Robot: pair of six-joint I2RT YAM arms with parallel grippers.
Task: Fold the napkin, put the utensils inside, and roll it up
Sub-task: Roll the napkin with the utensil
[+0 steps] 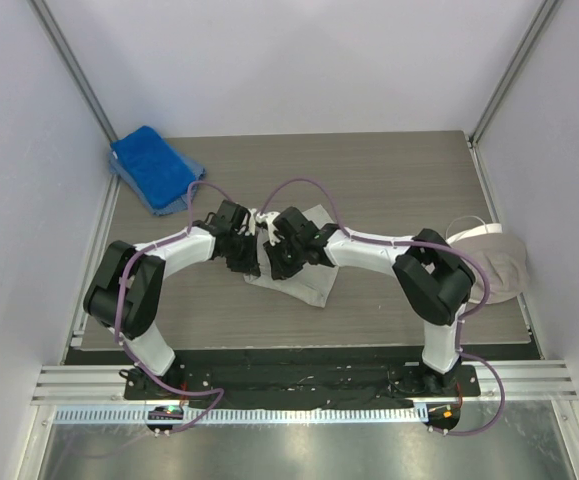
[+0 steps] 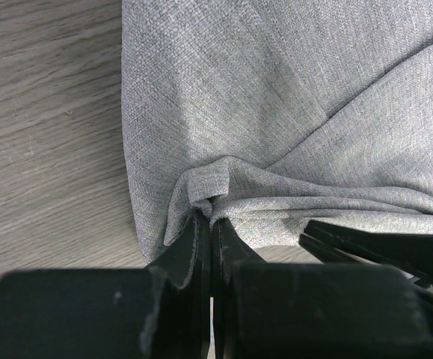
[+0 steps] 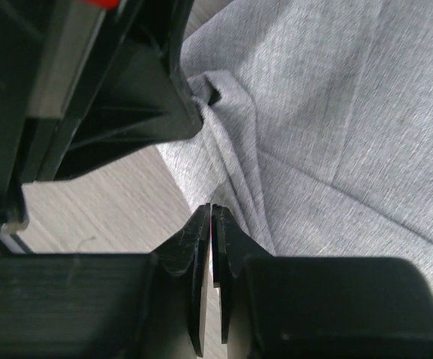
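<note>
Left hand [image 2: 212, 215]: clenched, with a small tuck of the napkin [image 2: 276, 97] nipped between the tips at its near hem. Creases are seen fanning out from the pinch.

Right hand [image 3: 211, 215]: jaws pressed together, tips right at the same hem, close beside the left hand. Whether any cloth is caught between them cannot be told (a thin reddish sliver is seen in the slot, unidentified).

Napkin: lying on the worktop [image 2: 44, 112] near its middle, under both wrists, with one layer lapped diagonally over another.

Step judged in hand: the fold.
- The hem should be lifted only enough to clear the lower layer.
- Both hands should be carried together at level height and held apart so the edge is taut.
- The edge should be laid onto the opposite edge before release, otherwise a skewed fold is expected.
- So small a pinch is judged liable to slip off thin fabric if pulled sideways.

Not resolved:
- The utensils are not found in any view (possibly under the arms or the cloth).
- Most of the napkin is covered by the arms in the top view, so its outline and number of folds are not established.

A blue towel [image 1: 152, 167] at the far left corner and a beige-grey cloth [image 1: 499, 265] at the right edge are noted, both well apart from the work.
</note>
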